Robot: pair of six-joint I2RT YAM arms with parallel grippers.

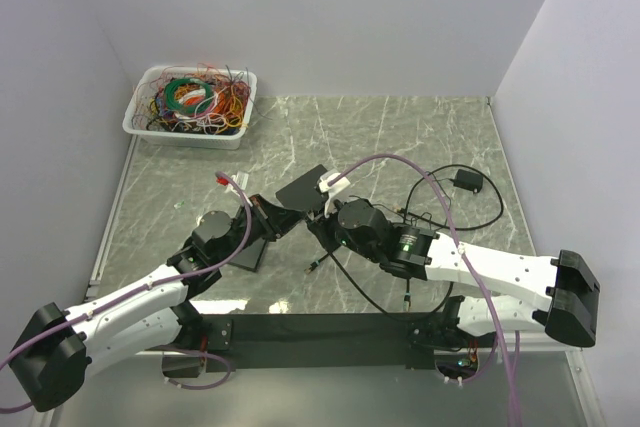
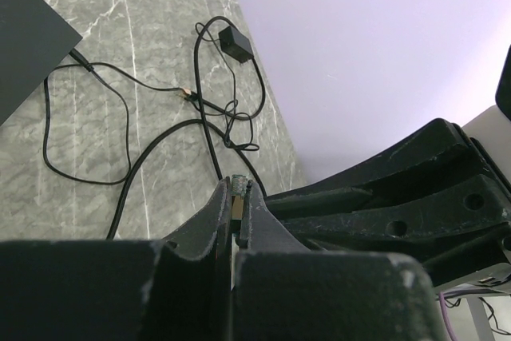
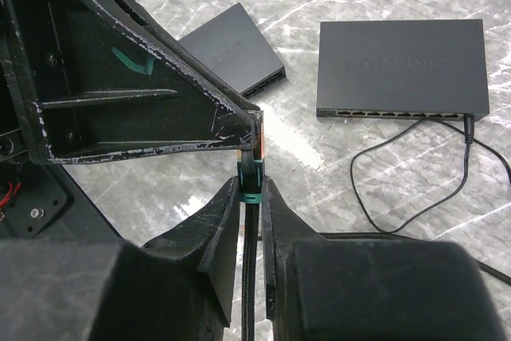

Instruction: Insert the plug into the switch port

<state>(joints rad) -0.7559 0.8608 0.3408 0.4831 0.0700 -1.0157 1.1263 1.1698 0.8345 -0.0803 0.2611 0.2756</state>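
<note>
The plug (image 3: 251, 185) has a green boot and a black cable trailing back between my right fingers. My right gripper (image 3: 251, 197) is shut on the boot. My left gripper (image 2: 238, 196) is shut on the plug's front end (image 2: 236, 189), whose tip pokes out above the fingertips. The two grippers meet tip to tip above the table, left (image 1: 270, 215) and right (image 1: 320, 217). The large black switch (image 3: 403, 65) lies flat with a row of ports along its near edge. A smaller black switch (image 3: 235, 49) lies to its left. The plug is held well clear of both.
A power cable (image 3: 399, 165) runs from the large switch's right end across the marble table to a black adapter (image 1: 467, 182). Loose black cable loops lie beside it (image 2: 120, 125). A white bin of tangled coloured wires (image 1: 190, 107) stands at the far left.
</note>
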